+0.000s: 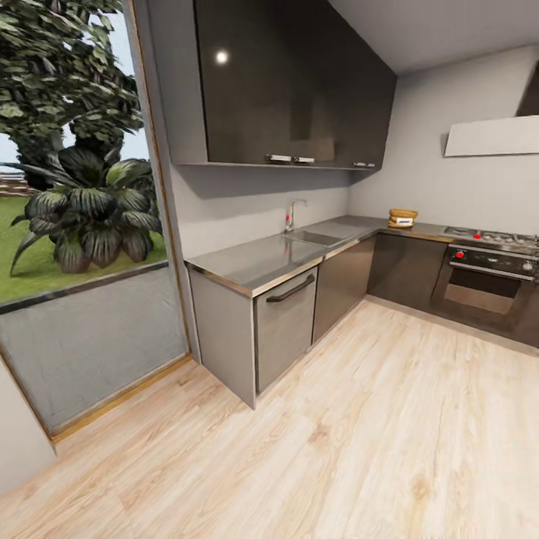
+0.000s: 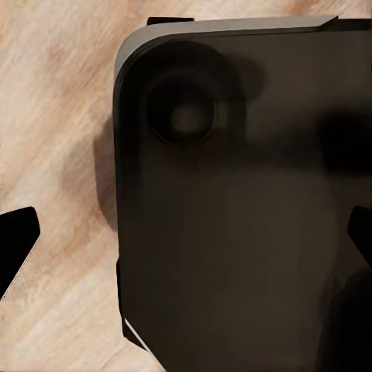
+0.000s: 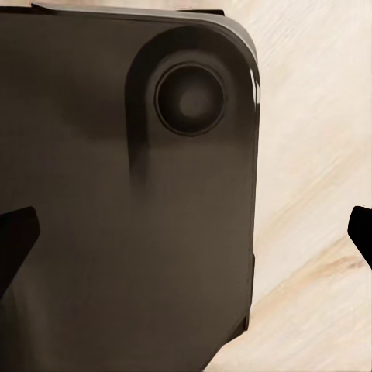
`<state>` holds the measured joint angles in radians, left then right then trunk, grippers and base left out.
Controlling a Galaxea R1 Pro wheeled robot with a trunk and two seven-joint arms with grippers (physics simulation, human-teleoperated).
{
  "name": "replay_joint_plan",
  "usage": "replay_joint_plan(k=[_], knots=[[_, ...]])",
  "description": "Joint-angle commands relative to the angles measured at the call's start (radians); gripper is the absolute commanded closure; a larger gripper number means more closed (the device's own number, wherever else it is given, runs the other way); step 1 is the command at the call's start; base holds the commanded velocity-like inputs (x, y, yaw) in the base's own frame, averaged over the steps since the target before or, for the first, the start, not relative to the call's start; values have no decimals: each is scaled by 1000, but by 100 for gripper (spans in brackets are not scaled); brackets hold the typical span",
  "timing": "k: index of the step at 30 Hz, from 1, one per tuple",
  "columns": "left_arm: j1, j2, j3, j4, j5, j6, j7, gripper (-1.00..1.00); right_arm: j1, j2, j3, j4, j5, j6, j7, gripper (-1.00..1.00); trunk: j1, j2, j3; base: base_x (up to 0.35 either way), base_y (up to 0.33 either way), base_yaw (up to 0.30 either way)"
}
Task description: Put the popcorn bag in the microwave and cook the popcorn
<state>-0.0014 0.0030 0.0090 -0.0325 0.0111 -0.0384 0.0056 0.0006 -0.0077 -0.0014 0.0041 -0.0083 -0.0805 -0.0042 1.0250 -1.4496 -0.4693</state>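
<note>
The popcorn bag [image 1: 403,218], a squat tan sack with a white label, stands on the grey countertop [image 1: 258,263] at the far corner of the kitchen, just left of the hob. In the left wrist view my left gripper [image 2: 188,232] hangs open, its dark fingertips [image 2: 15,234] wide apart at the picture's edges, over my own dark base and the wood floor. My right gripper [image 3: 188,232] is open the same way, with nothing between its fingers. The microwave is out of view.
The L-shaped counter carries a sink [image 1: 316,238] with a faucet [image 1: 293,215]. A gas hob [image 1: 498,241] and dark oven [image 1: 483,288] sit at the right. Dark wall cabinets [image 1: 292,82] hang above. A big window [image 1: 75,224] fills the left. Wood floor [image 1: 374,434] lies ahead.
</note>
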Motion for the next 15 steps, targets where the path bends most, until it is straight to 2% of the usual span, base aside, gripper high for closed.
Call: replay_joint_plan(k=[1, 15], knots=[[0, 0, 1, 0, 1, -3, 0, -100, 0, 0, 0, 0, -1, -4, 0, -100, 0, 0, -1, 0, 0, -250], [0, -4, -1, 0, -1, -3, -4, -100, 0, 1, 0, 0, -2, -4, 0, -100, 0, 0, -1, 0, 0, -250]])
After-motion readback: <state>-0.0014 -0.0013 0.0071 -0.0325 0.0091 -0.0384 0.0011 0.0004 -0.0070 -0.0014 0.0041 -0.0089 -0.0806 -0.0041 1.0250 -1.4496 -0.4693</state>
